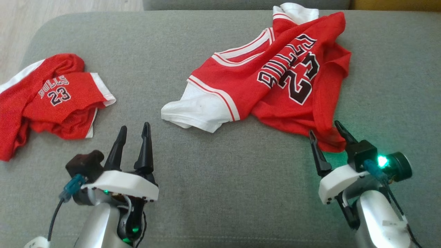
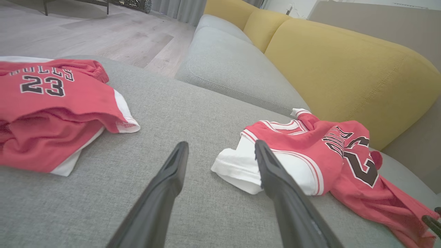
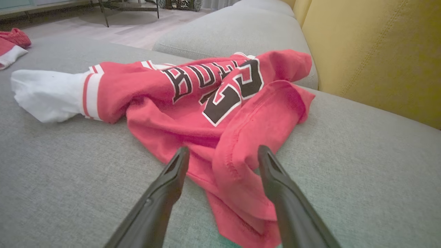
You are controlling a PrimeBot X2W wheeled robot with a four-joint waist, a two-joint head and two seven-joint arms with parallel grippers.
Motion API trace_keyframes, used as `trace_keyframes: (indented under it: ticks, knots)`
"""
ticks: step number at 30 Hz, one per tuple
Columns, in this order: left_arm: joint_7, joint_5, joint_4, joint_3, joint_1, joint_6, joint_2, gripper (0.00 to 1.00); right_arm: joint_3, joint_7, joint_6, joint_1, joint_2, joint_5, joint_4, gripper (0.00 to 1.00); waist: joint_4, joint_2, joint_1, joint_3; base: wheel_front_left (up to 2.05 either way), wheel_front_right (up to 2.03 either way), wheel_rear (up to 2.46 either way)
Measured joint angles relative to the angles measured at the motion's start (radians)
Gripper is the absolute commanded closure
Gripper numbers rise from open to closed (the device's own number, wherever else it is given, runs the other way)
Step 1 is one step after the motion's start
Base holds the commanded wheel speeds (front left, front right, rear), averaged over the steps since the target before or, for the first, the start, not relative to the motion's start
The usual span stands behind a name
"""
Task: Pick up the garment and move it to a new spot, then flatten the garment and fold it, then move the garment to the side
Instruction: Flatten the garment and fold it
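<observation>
A crumpled red jersey (image 1: 275, 82) with a white sleeve and a black "23" lies on the grey sofa cushion (image 1: 213, 179), right of centre. My right gripper (image 1: 324, 127) is open at its near red corner. In the right wrist view the red hem fold (image 3: 237, 151) lies between the spread fingers of that gripper (image 3: 222, 148). My left gripper (image 1: 135, 126) is open over bare cushion, apart from the cloth. In the left wrist view the left gripper (image 2: 221, 143) points toward the jersey's white sleeve (image 2: 241, 165). A second red "Bulls 23" garment (image 1: 51, 100) lies bunched at the far left.
The cushion's left edge drops to a pale wood floor (image 1: 69, 5). A yellow backrest (image 2: 344, 69) and another grey cushion (image 2: 227, 62) lie beyond the jersey. Bare grey fabric stretches between the two garments and in front of both grippers.
</observation>
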State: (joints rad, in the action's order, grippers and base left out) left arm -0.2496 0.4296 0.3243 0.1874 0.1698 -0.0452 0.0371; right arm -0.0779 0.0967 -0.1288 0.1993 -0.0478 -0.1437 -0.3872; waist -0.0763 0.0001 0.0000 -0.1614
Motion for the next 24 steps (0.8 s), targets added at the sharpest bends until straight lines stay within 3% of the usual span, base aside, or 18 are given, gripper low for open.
trace_keyframes:
  ticks: [8, 9, 10, 11, 18, 24]
  knots:
    - [0.0, 0.002, 0.0, 0.0, 0.01, 0.0, 0.0, 0.0, 0.058, -0.02, 0.0, 0.041, -0.001, -0.057, -0.061, 0.0, -0.023, 0.0, 0.0, -0.022, 0.0, 0.0, 0.0]
    - [0.0, 0.002, 0.0, 0.0, 0.012, 0.0, 0.0, 0.0, 0.062, -0.022, 0.0, 0.046, -0.001, -0.059, -0.067, 0.35, -0.025, 0.0, 0.0, -0.025, 0.0, 0.0, 0.0]
    - [0.0, 0.002, 0.0, 0.0, 0.016, 0.0, 0.0, 0.0, 0.064, -0.022, 0.0, 0.052, -0.001, -0.059, -0.075, 0.9, -0.026, 0.0, 0.0, -0.028, 0.0, 0.0, 0.0]
    - [0.0, 0.002, 0.0, 0.0, 0.02, 0.0, 0.0, 0.0, 0.067, -0.023, 0.0, 0.058, 0.0, -0.059, -0.081, 1.0, -0.027, 0.0, 0.0, -0.03, 0.0, 0.0, 0.0]
    - [0.0, 0.002, 0.002, -0.001, 0.025, 0.0, 0.0, 0.0, 0.148, -0.019, 0.0, 0.078, 0.0, -0.014, -0.081, 1.0, -0.018, 0.0, 0.0, -0.028, 0.0, 0.0, 0.0]
    - [0.0, 0.002, 0.005, -0.002, 0.023, 0.001, 0.0, 0.0, 0.187, -0.041, 0.0, 0.066, 0.001, 0.239, -0.074, 1.0, 0.013, 0.0, 0.0, -0.004, 0.0, 0.0, 0.0]
